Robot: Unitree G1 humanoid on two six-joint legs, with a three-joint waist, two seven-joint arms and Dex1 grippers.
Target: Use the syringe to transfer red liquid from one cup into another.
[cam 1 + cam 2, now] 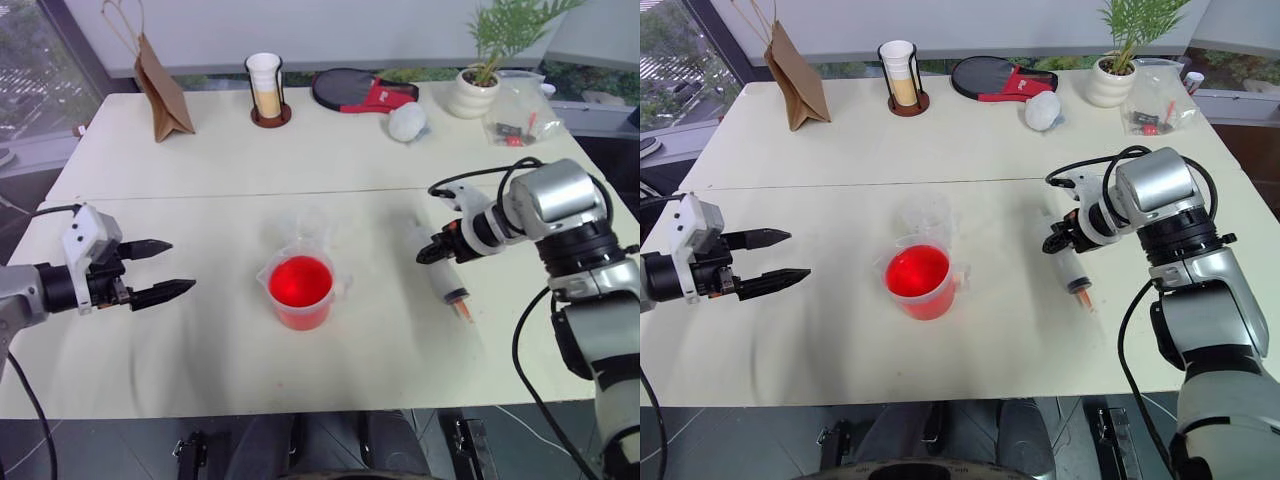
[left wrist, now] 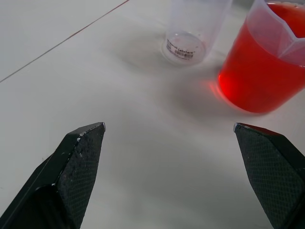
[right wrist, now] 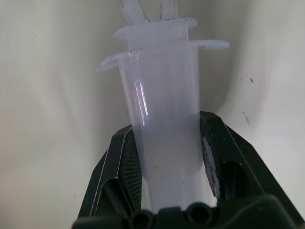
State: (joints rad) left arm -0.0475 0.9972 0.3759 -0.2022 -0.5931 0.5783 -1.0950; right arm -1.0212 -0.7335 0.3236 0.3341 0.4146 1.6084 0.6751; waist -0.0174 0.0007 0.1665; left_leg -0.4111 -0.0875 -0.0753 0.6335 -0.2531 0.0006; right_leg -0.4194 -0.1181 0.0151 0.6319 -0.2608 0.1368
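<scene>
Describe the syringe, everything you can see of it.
The syringe is a thick clear plastic barrel with an orange tip and a wide flange at the plunger end. It lies flat on the table, right of the red beaker, tip toward the robot. The right gripper is shut on its barrel, a black finger on each side. It looks empty.
</scene>
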